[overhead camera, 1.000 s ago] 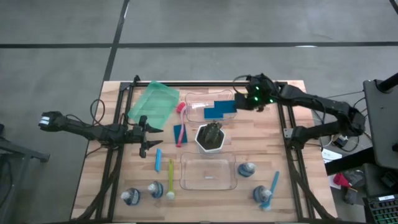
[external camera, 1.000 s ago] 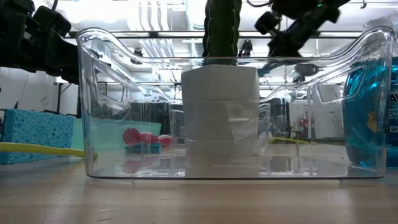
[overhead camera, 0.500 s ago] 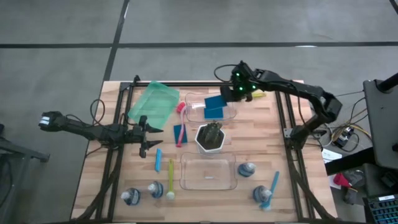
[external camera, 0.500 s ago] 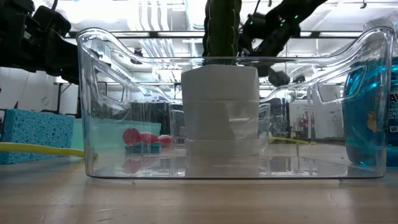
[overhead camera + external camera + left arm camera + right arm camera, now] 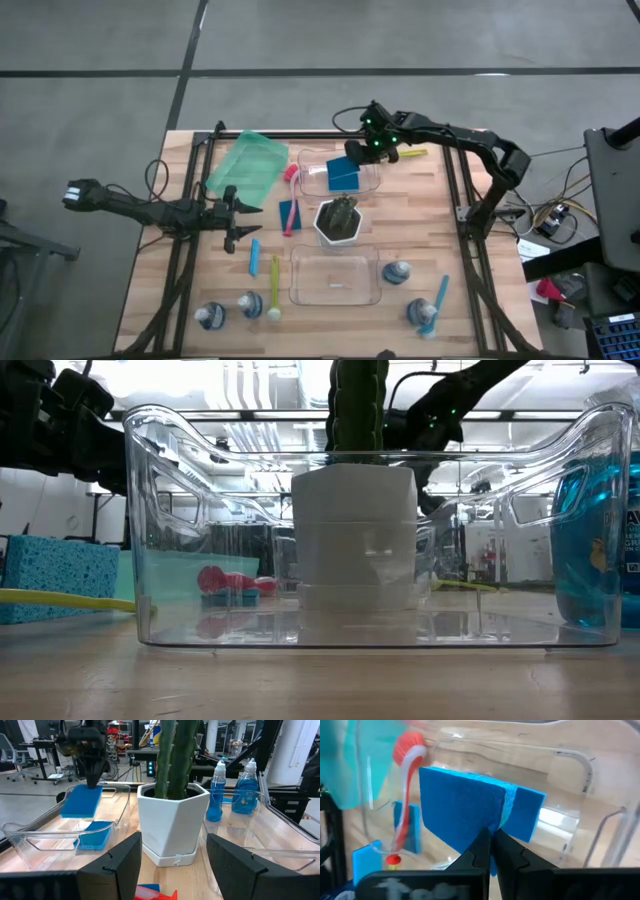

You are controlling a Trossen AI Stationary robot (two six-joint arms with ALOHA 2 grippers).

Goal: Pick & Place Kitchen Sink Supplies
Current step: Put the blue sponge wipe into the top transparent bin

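Blue sponge (image 5: pixel 470 817) is pinched in the right claw (image 5: pixel 490 842), hanging just above the clear bin (image 5: pixel 345 185) where another sponge (image 5: pixel 92 834) already lies below it. I'd drop straight down inside the walls before letting go. Left claw (image 5: pixel 232 212) waits spread wide, well off over the worktop (image 5: pixel 470 300).

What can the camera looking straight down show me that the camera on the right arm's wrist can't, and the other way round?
Only the high view shows the whole table: the waiting left gripper at the left, the white pot, bottles and brushes near the front edge.

Only the right wrist view shows the right gripper pinching the blue sponge by its edge, and a second sponge right behind it.

Both show that sponge over the clear bin and the pink brush.
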